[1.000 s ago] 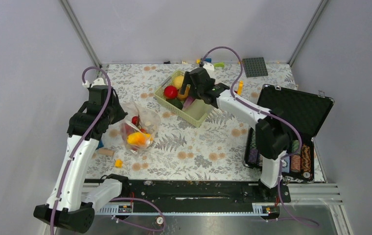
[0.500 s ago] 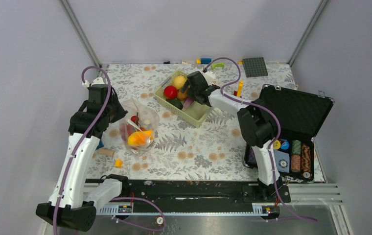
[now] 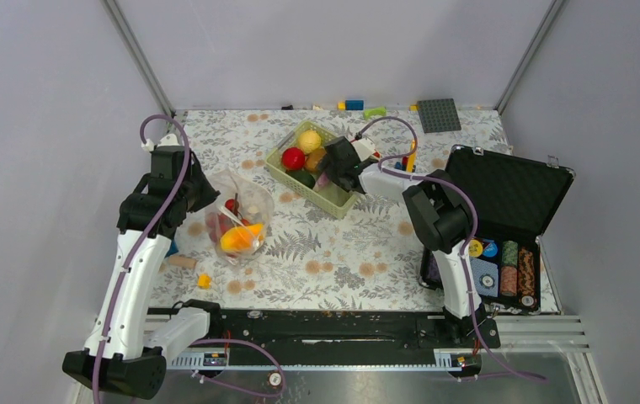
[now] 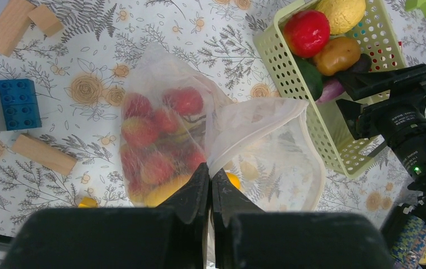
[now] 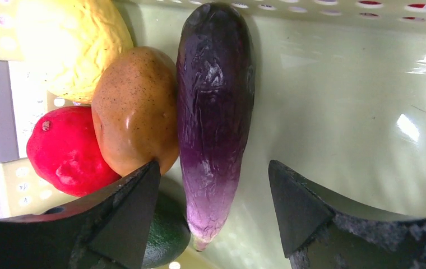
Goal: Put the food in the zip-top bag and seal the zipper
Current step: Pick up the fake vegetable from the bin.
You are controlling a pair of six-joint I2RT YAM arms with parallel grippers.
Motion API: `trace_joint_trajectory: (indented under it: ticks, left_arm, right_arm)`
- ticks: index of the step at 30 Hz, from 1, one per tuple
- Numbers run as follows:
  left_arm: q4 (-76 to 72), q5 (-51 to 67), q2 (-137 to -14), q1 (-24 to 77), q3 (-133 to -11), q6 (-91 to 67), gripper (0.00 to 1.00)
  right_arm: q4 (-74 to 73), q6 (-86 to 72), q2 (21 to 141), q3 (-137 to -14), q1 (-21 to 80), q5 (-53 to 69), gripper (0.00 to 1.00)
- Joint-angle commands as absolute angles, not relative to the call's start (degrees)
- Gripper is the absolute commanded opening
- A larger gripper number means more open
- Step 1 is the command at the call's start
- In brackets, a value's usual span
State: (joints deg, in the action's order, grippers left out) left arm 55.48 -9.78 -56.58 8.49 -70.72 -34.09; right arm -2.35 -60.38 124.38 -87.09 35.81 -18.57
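The clear zip-top bag (image 3: pixel 237 217) lies left of centre with red and orange toy food inside (image 4: pixel 154 151). My left gripper (image 4: pixel 210 178) is shut on the bag's mouth edge (image 4: pixel 250 115), holding it up and open. The pale green basket (image 3: pixel 333 200) holds a purple eggplant (image 5: pixel 213 112), a brown potato (image 5: pixel 135 109), a yellow lemon-like fruit (image 5: pixel 68 45), a red fruit (image 5: pixel 65 151) and a dark green piece (image 5: pixel 166 235). My right gripper (image 5: pixel 213 188) is open inside the basket, its fingers either side of the eggplant's lower end, not touching it.
Wooden blocks (image 4: pixel 42 154) and a blue and grey brick (image 4: pixel 6 103) lie left of the bag. A small yellow piece (image 3: pixel 204 280) lies near the front. An open black case (image 3: pixel 502 219) of poker chips stands at the right. Bricks and a grey baseplate (image 3: pixel 439 114) sit at the back.
My right gripper has moved down and slightly toward the near side inside the basket, closing in on the eggplant. The left gripper and the bag have stayed put.
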Motion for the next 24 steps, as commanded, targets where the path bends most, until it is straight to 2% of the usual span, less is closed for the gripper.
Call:
trace_joint_trajectory:
  ticks: [1,16,20,24]
  left_arm:
    - [52.35,-7.87,-55.45,7.93,-70.49,-33.95,0.0]
    - [52.25,-5.18,-56.43,7.39,-70.51,-33.64,0.0]
    - [52.2,-5.37,-56.0,7.3,-70.49,-33.66,0.0]
    - [52.2,-5.24,-55.9,7.2,-70.42,-33.59,0.0]
  right_arm:
    - [-1.18,-61.19,124.57,-89.53,35.38,-20.76,0.78]
    - [-4.89,-67.3,129.83,-93.67,34.15,-18.59,0.73]
    - [-5.23,-67.19,129.69,-93.46,34.01,-18.08,0.67]
    - [-5.69,-66.84,127.99,-91.03,34.01,-18.1,0.56]
